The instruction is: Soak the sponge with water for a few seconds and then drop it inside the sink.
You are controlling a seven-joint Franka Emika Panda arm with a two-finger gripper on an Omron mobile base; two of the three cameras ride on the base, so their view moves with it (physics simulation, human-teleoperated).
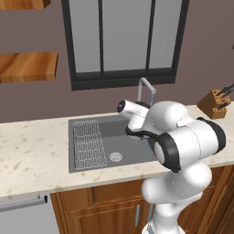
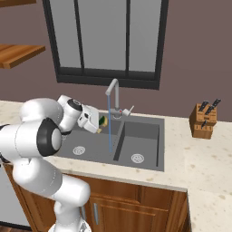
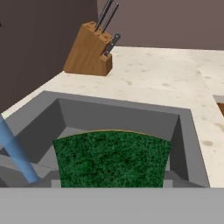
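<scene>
Sponge (image 2: 103,121) is sitting clamped in your gripper (image 2: 100,121) at centre-left of the right base frame, just beside the water (image 2: 109,127) falling from the faucet (image 2: 113,90), so you are holding it over the sink (image 2: 149,136) for soaking.

One sink (image 2: 149,122) with two basins and two round drains, one (image 2: 79,150) in the left basin and one (image 2: 137,158) in the right. One ribbed wire rack (image 1: 89,144). One gooseneck faucet (image 2: 113,90) giving one stream of water (image 2: 109,127). One sponge (image 3: 113,158), green over yellow. One wooden knife block (image 2: 202,120) on the surface (image 2: 204,154), with three dark knife handles seen in the hand view. One window (image 2: 104,36) of three panes. Two wooden wall shelves, upper (image 1: 25,3) and lower (image 1: 27,66). One robot arm (image 2: 41,136).
</scene>
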